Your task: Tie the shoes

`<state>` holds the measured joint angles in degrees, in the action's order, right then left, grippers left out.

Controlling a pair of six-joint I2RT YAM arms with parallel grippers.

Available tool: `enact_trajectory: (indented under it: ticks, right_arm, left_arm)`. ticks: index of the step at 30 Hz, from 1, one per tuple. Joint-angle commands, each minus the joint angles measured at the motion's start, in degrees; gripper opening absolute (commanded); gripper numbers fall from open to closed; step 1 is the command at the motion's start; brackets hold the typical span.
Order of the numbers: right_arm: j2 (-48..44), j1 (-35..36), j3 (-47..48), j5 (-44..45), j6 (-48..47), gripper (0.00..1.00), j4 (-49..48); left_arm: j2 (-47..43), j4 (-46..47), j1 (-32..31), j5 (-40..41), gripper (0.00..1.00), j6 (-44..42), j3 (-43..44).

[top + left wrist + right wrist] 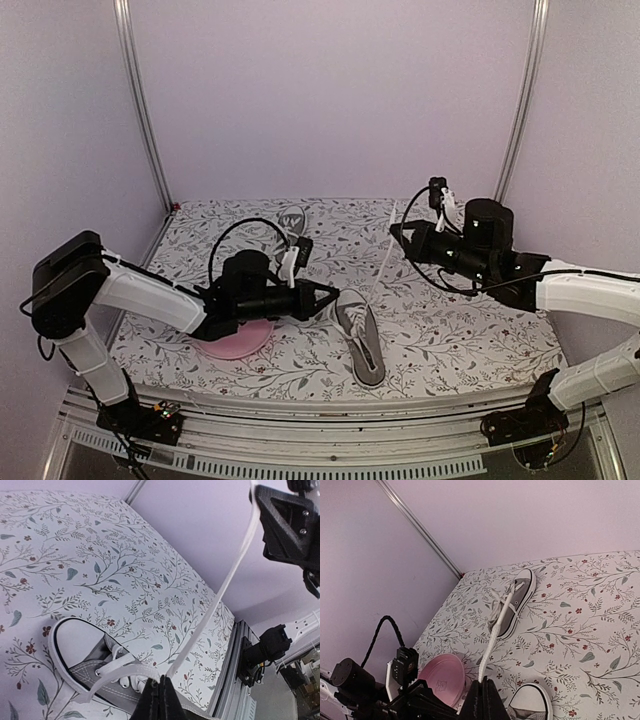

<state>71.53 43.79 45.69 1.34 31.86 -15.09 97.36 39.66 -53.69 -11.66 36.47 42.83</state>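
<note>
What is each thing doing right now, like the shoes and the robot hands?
near shoe, upright, untied
far shoe, upright, laces loose
lace, pulled straight
left gripper, shut on lace
right gripper, shut on lace
pink plate, lying flat, right side up

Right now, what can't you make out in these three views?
- Near shoe: heel cut off by the left wrist view's bottom edge; part of the lacing hidden behind the left gripper, shut on a lace.
- Far shoe: tied or not is too small to tell from the top; that lace crosses it in the right wrist view.
- Pink plate: mostly under the left arm in the top view.
</note>
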Motion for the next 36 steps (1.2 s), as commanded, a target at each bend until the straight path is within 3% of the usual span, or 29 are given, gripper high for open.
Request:
enact_trajectory:
  ticks: [1,5,11,18,23,31,36]
  right_arm:
    - [-4.41,-0.28,-1.93,9.37,-0.50,0.02,4.54]
    - [-8.65,-0.26,-3.78,12.00,-0.95,0.02,6.56]
    - [-11.03,-0.24,-4.50,4.34,-7.84,0.02,5.47]
    - [-14.48,-0.28,-6.37,12.05,-6.00,0.02,7.68]
    - [-14.11,-0.65,-6.44,13.63,-5.84,0.02,9.18]
    - [-6.17,-0.77,-1.53,4.89,-8.11,0.02,7.52]
    - [4.69,0.33,7.41,-1.77,-9.88,0.02,6.51]
  left_arm:
    - [-2.05,2.56,1.41,2.85,0.00,1.72,-3.01]
    - [-1.82,3.67,2.09,2.79,0.00,2.84,-4.42]
    - [1.79,4.25,2.71,-0.59,0.00,0.28,-0.50]
    - [-2.22,2.61,7.09,5.50,0.00,1.39,-2.96]
    - [-6.12,-0.10,8.68,5.27,0.00,0.37,-5.47]
    - [-6.50,3.06,6.68,-0.63,0.00,-1.68,-4.98]
    - [-8.85,2.78,0.39,0.20,0.00,-7.18,-2.84]
